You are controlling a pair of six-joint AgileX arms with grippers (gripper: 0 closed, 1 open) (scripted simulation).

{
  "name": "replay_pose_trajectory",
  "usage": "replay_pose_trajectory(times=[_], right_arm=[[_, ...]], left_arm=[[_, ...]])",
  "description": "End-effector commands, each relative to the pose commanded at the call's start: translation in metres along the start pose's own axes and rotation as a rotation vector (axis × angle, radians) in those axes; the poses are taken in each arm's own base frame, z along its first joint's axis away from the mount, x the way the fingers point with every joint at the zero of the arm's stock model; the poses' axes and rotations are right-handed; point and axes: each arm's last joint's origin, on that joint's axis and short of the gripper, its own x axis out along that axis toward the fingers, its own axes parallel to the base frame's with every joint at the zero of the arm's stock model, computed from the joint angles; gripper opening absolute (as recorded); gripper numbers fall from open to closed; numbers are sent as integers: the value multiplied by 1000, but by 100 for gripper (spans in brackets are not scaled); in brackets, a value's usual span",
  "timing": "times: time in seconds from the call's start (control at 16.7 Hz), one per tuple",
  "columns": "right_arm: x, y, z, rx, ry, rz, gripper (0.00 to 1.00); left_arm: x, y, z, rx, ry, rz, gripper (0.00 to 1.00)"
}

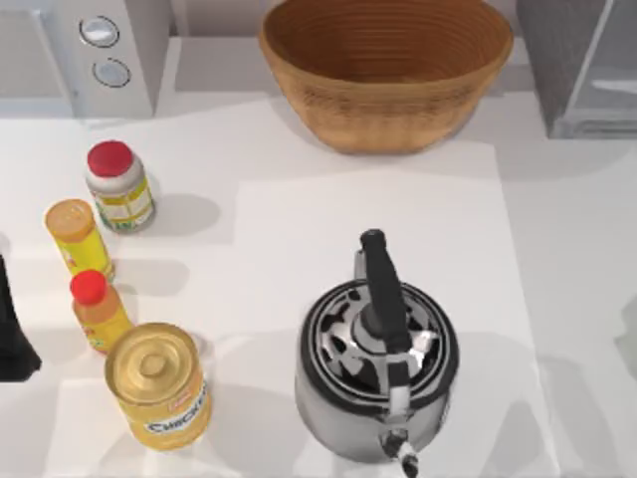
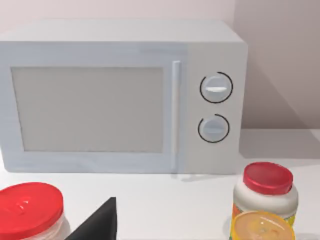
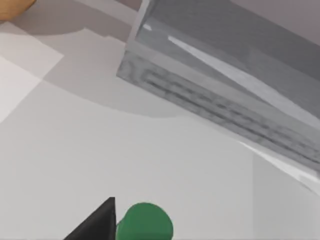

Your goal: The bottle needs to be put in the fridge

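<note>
Just beside the right gripper, green-capped bottle, near the fridge; hold impossible to tell; could slip or strike the fridge wall if loosely held; left gripper parked at table's left, likewise unclear.

The kettle at six o'clock looks like polished, mirror-bright metal with a matt black plastic handle. At twelve o'clock the basket is ribbed woven wicker. The fridge at two o'clock is matt dark grey with a glossy, glassy panel. The microwave shows smooth white plastic. The table is matt white.
</note>
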Motion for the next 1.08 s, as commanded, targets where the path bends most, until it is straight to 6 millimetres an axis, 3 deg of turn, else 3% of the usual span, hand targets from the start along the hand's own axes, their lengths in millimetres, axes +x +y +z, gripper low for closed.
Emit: replay_pose_trajectory(times=[0.18,0.42,0.78,1.08], right_arm=[[15,-27,-9,-136,70,172,100],[35,-51,-49,-152,37,437,100],[45,-49,-108,88,-111,620,100],[45,-46,-119,180,-139,636,100]], left_arm=[[0,0,0,0,0,0,100],[0,0,0,0,0,0,100],[0,0,0,0,0,0,100],[0,0,0,0,0,0,100]])
